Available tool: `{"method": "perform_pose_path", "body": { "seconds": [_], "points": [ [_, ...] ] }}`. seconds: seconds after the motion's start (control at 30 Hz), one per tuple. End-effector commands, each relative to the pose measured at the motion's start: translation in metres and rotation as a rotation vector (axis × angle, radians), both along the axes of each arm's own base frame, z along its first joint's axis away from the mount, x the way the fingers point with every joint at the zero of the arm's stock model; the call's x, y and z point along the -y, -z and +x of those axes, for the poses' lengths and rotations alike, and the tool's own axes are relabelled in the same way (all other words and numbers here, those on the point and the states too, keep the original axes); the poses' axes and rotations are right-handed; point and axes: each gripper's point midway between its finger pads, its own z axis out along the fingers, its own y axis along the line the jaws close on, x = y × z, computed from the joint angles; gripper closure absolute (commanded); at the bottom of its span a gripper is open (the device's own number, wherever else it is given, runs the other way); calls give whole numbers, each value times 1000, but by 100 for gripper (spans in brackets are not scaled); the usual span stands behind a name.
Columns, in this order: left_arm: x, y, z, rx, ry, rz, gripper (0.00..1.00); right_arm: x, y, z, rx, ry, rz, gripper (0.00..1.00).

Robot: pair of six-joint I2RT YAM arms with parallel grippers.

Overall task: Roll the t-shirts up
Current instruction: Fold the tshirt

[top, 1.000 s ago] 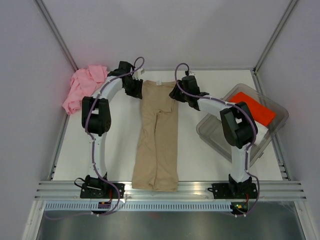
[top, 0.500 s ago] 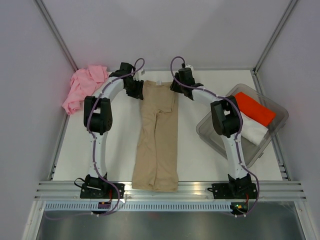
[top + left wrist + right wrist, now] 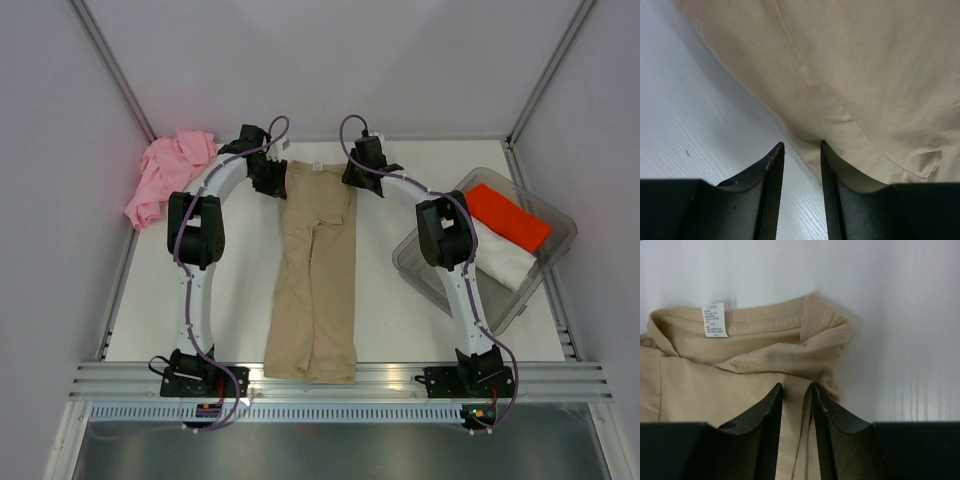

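Rolling stock: tan t-shirt (image 3: pixel 312 290) folded narrow on the desk (image 3: pixel 400 330), hem nearest.
Left gripper (image 3: pixel 801 145): jaws narrowly parted astride its left edge, near the far end.
Right gripper (image 3: pixel 796 386): jaws likewise on the right edge, same end.
Advice: pinch both corners evenly, roll tight.
Waiting: pink t-shirt (image 3: pixel 165 175), far-left corner.

White table (image 3: pixel 400 320) dead centre, evenly lit from above, only soft shadows on it. Behind the table stands a plain pale grey back wall (image 3: pixel 330 60), with a matching left wall (image 3: pixel 50 200) and right wall (image 3: pixel 600 150) flanking it. Slanting metal posts (image 3: pixel 115 70) rise from the table's far corners. Along its near edge runs a ribbed aluminium rail (image 3: pixel 380 385), then a dull grey metal sheet (image 3: pixel 340 450)
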Motion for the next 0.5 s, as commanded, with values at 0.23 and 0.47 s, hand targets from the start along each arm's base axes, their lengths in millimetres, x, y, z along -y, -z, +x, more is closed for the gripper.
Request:
{"method": "perform_pose_path", "body": {
  "seconds": [0.23, 0.47],
  "points": [
    [6, -12, 11, 39, 3, -27, 59, -4, -25, 8, 55, -6, 33, 92],
    [7, -18, 11, 53, 12, -27, 59, -9, -52, 9, 92, -25, 62, 100]
  ]
}}
